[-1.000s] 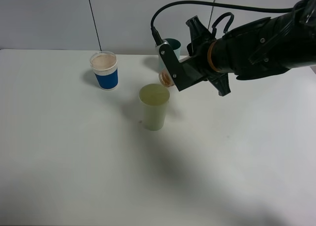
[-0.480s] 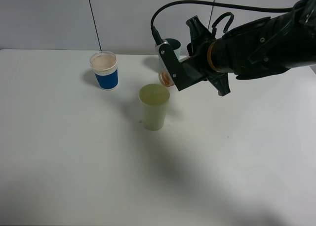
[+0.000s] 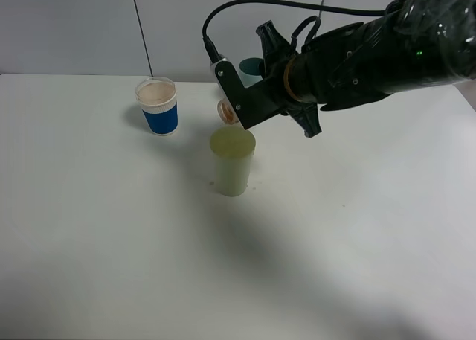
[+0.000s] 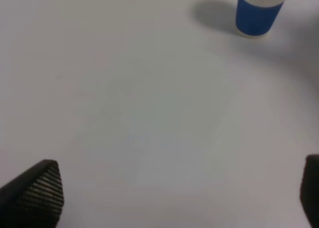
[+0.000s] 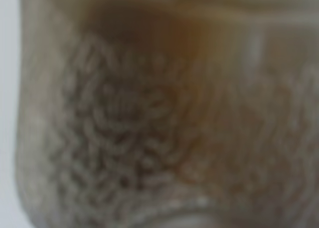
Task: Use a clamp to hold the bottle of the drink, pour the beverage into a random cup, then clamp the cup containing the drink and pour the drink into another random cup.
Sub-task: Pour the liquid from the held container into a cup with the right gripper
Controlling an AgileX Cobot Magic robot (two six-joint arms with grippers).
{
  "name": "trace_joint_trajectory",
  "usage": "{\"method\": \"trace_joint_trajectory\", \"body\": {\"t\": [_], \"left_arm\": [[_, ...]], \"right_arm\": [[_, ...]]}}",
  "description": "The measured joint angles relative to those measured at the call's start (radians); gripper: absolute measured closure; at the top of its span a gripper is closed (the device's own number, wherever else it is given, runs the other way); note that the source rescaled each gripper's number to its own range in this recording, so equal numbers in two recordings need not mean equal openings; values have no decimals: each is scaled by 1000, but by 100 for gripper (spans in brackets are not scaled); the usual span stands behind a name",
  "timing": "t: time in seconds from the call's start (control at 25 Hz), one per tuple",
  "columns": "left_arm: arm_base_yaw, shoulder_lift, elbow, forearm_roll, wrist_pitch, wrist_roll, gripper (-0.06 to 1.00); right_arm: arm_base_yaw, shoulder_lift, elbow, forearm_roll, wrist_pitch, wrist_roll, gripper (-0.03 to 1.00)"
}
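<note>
My right gripper (image 3: 233, 100) is shut on the bottle (image 3: 225, 111), which lies tipped on its side with its open neck just above and to the left of the pale yellow-green cup (image 3: 233, 162). That cup stands upright mid-table. No stream shows between them. The right wrist view is filled by a blurred close-up of the bottle (image 5: 159, 118), with reddish-brown beverage (image 5: 134, 33) inside. The blue-and-white cup (image 3: 158, 106) stands at the back left, also seen in the left wrist view (image 4: 259, 11). My left gripper (image 4: 172, 193) hangs open over bare table, out of the high view.
A teal tumbler (image 3: 251, 66) stands at the back, partly hidden behind the right arm. The thick black arm and its cable reach in from the upper right. The white table (image 3: 111, 243) ends at a grey wall behind.
The right arm has swung left and slightly up with the bottle, so the neck now sits over the left side of the yellow-green cup. The cups have not moved.
</note>
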Motion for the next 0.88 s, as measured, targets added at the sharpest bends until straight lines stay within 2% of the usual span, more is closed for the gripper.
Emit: {"method": "trace_joint_trajectory", "body": {"t": [0.88], "left_arm": [[0,0,0,0,0,0,-6]], "right_arm": [[0,0,0,-68,31,-26,97]]}}
